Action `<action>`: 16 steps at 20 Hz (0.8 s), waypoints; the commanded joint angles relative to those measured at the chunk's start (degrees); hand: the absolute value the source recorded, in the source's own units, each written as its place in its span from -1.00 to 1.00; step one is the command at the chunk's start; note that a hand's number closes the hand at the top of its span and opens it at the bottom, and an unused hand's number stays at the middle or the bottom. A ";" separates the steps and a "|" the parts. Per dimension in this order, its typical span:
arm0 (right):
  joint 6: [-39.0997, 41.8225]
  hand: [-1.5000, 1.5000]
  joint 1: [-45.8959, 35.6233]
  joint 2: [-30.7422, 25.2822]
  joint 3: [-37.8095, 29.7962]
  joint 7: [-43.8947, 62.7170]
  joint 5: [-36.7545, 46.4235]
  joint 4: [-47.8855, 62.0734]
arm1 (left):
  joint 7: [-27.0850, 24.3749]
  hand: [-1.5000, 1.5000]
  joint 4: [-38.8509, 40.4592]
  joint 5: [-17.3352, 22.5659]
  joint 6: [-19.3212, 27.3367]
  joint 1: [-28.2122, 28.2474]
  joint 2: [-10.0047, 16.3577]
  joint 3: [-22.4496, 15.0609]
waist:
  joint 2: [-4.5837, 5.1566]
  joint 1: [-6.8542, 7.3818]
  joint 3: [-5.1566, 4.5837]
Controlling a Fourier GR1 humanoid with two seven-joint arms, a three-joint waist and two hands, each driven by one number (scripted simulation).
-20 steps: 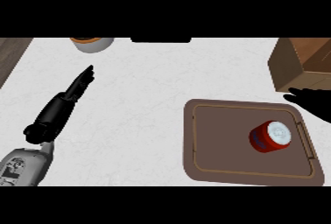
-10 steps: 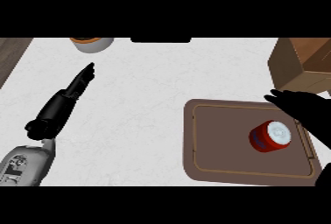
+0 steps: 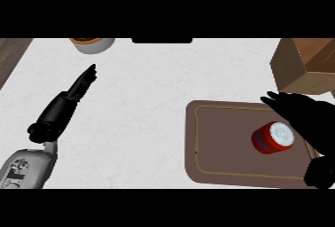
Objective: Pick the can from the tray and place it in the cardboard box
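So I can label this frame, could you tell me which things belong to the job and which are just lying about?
Job: can, tray, cardboard box, right hand over the tray.
Lying about: grey bowl at the far edge; left hand, resting open.

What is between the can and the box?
The right hand is there, over the far edge of the tray, between the can and the box. The head view shows it.
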 commanded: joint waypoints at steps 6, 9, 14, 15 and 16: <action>1.10 -1.00 2.64 4.70 -1.92 -6.00 10.28 4.31 | 0.67 0.00 -2.72 -1.42 -1.95 2.95 -2.30 1.48 | -0.04 -0.12 0.00; 1.05 -1.00 2.23 3.71 -4.97 -12.81 10.25 7.27 | 0.01 0.00 -3.61 -1.39 -3.25 3.26 -1.63 2.70 | -0.02 -0.12 0.01; 0.41 -1.00 8.38 6.35 -3.21 -13.16 15.37 3.59 | 1.02 0.00 -2.11 -1.87 -4.80 1.00 -1.81 4.38 | -0.08 -0.45 0.01; -1.95 -1.00 3.33 8.85 -1.03 -15.03 18.63 12.93 | -1.66 0.00 -3.84 -1.22 -5.40 5.23 -1.35 5.10 | 0.01 0.17 0.01; -0.28 -1.00 2.22 9.51 -2.20 -15.18 18.62 12.56 | -2.74 0.00 2.39 -2.88 -5.23 -0.55 -1.53 5.93 | 0.05 -0.13 0.00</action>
